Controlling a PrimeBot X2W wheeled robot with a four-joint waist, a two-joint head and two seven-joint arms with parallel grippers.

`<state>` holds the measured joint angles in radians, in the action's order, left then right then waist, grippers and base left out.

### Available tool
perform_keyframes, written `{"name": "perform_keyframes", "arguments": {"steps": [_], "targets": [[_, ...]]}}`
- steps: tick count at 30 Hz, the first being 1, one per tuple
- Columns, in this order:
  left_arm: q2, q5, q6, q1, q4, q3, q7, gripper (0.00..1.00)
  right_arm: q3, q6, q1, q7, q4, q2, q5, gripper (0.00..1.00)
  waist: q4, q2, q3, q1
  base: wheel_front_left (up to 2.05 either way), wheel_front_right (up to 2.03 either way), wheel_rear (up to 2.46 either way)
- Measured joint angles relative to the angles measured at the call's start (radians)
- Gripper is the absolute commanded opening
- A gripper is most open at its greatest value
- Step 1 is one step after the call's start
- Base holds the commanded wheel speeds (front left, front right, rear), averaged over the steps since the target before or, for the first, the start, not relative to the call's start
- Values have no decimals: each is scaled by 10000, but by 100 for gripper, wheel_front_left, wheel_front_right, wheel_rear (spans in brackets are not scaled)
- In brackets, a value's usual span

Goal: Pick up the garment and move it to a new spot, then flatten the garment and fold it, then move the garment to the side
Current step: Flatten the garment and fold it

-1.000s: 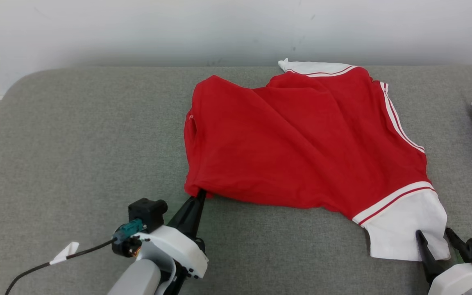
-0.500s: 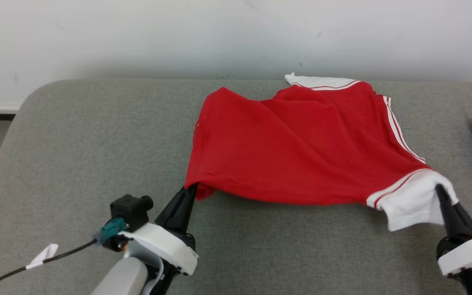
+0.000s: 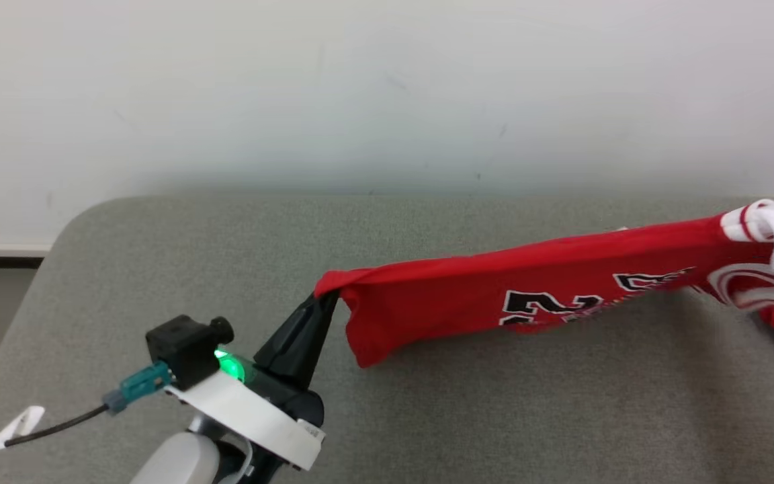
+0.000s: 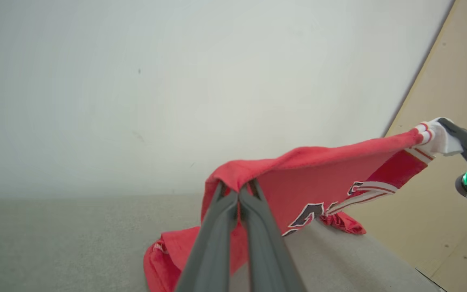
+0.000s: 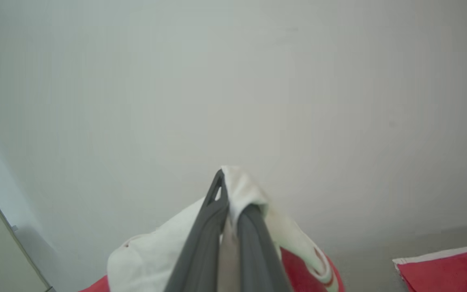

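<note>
The garment [image 3: 528,282] is a red jersey with white sleeves and black numbers. It hangs stretched in the air above the grey table [image 3: 158,269], its lower edge drooping to the surface. My left gripper [image 3: 326,301] is shut on its red left corner, as the left wrist view shows up close with the left gripper [image 4: 237,190] pinching the fold of the garment [image 4: 318,170]. At the far end, my right gripper [image 4: 446,122] holds the white sleeve. In the right wrist view the right gripper [image 5: 233,194] is shut on that white cloth of the garment [image 5: 148,259].
A pale wall [image 3: 387,87] stands right behind the table. Another red and white cloth [image 5: 448,267] lies on the table to the right. A black cable with a white tag [image 3: 11,430] trails from my left wrist. The table's rounded left corner [image 3: 71,222] drops off.
My right gripper shut on the white sleeve, then both grippers rose and lifted the garment off the table, pulling it taut. The head camera tilted up.
</note>
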<state>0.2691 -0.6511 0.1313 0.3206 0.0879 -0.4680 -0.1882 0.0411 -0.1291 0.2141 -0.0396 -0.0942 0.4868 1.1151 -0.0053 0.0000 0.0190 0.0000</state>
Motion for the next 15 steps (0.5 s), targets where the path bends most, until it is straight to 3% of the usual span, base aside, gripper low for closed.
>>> {"name": "perform_keyframes", "arguments": {"steps": [4,15], "targets": [[435,-238,-230,-167,-1988,40,1005,0,1145,0,18,-696,-1060,-73,249,0,-34,0,-451,-1,0,0,0],[1333,-1871,-1998,907,-6635,913,4895,0,3837,2,1014,-3323,-3540,-1060,1022,0,-160,0,-925,-1,0,0,0]]}}
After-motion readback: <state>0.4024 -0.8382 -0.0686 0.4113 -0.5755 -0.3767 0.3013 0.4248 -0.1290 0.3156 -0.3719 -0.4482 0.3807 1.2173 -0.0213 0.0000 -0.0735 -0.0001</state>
